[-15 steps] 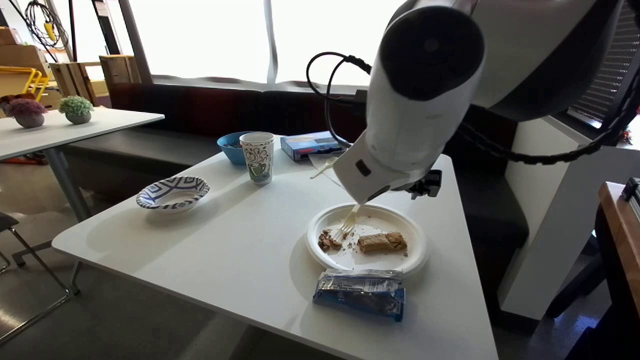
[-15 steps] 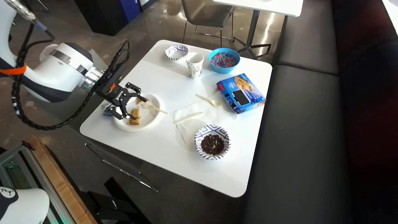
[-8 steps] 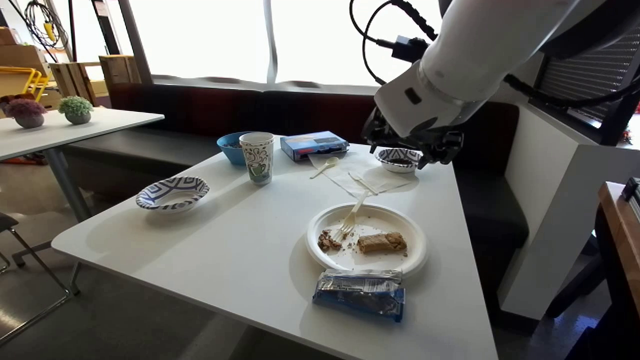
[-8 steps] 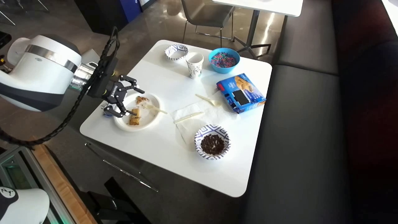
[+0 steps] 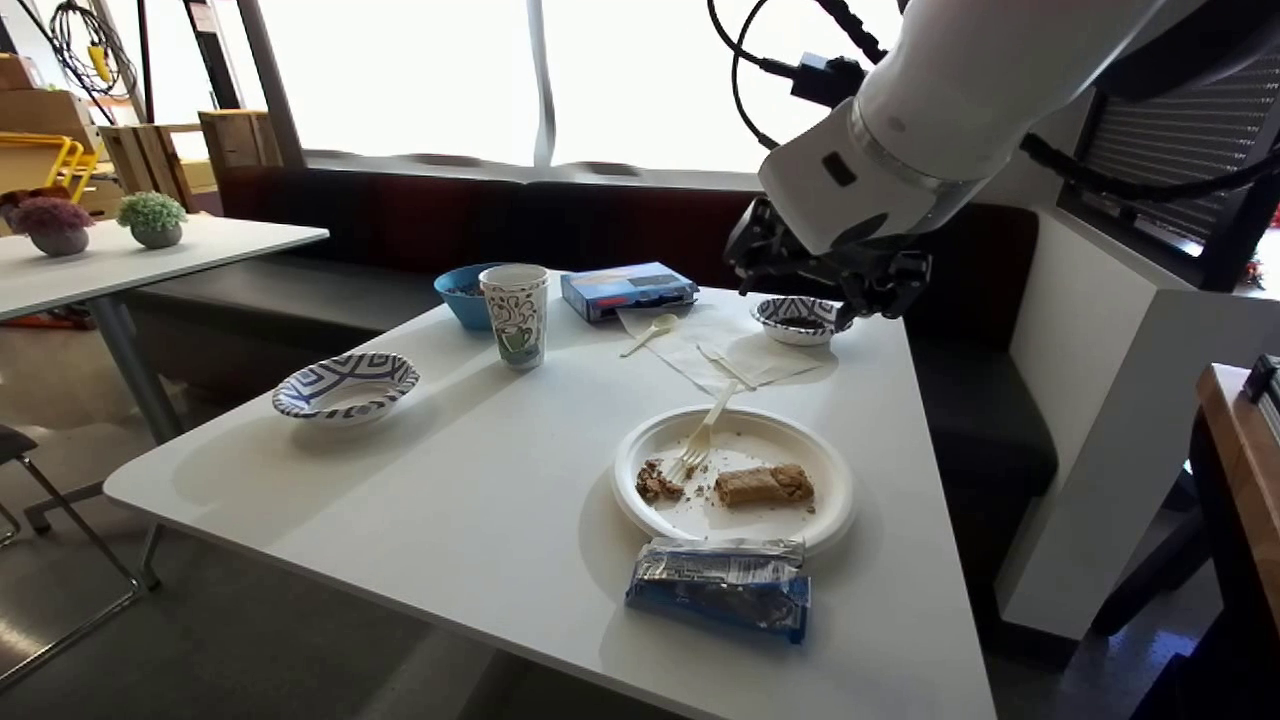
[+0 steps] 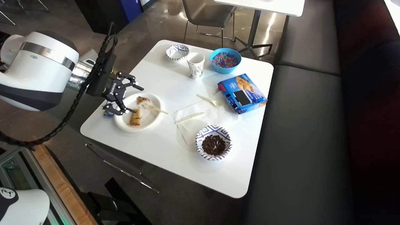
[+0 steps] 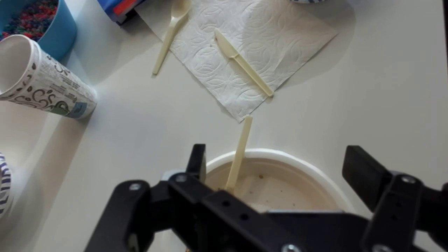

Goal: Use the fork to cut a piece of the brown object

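Observation:
The fork, slim and whitish, leans on the rim of the white plate in both exterior views (image 5: 702,437) (image 6: 156,108). Its tines are down by a crumbled brown bit (image 5: 657,482) and its handle sticks out past the rim. The brown object, a tan oblong bar, lies on the plate beside it in both exterior views (image 5: 764,484) (image 6: 135,117). The white plate also shows in the wrist view (image 7: 280,154), with the fork handle (image 7: 239,154); the bar is hidden there. My gripper (image 6: 137,99) is open and empty, raised above the plate; its spread fingers show in the wrist view (image 7: 276,157).
A blue wrapper (image 5: 715,590) lies against the plate. A napkin (image 7: 238,101) holds a pale knife (image 7: 245,66) and spoon (image 7: 168,42). A cup (image 6: 196,66), a blue bowl (image 6: 232,69), patterned bowls (image 6: 200,147) and a blue box (image 6: 229,97) stand farther off.
My open gripper has risen and drawn back from the plate, quickly at first, then only slightly. The fork, the bar and the plate have not moved.

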You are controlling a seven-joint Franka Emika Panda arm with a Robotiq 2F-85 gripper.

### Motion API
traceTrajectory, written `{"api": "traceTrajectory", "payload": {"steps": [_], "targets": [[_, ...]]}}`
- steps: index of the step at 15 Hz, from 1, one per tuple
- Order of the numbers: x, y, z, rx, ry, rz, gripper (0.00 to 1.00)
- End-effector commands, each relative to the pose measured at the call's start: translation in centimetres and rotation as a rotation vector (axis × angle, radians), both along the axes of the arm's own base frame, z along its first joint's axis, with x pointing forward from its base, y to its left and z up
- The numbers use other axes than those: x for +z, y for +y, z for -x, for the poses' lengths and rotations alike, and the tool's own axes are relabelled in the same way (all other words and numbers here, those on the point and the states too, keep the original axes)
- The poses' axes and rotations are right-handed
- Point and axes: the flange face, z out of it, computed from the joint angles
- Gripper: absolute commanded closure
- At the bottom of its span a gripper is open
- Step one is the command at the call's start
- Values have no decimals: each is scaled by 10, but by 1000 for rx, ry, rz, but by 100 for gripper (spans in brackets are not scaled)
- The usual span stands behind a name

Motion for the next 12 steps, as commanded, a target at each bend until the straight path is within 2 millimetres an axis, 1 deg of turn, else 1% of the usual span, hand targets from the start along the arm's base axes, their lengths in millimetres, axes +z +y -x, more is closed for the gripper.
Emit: {"api": "traceTrajectory", "payload": {"steps": [1,3,5,7,8,9,11,12], "targets": [[14,-16,-14,74,-5,-108,0],[21,-31,-21,123,12,-205,0],[24,-46,-27,159,67,-306,0],[32,-57,-33,178,124,-411,0],[29,-64,-33,156,158,-457,0],[38,-56,-28,163,103,-389,0],[36,-66,-31,149,130,-433,0],[33,-67,-32,145,136,-437,0]]}}
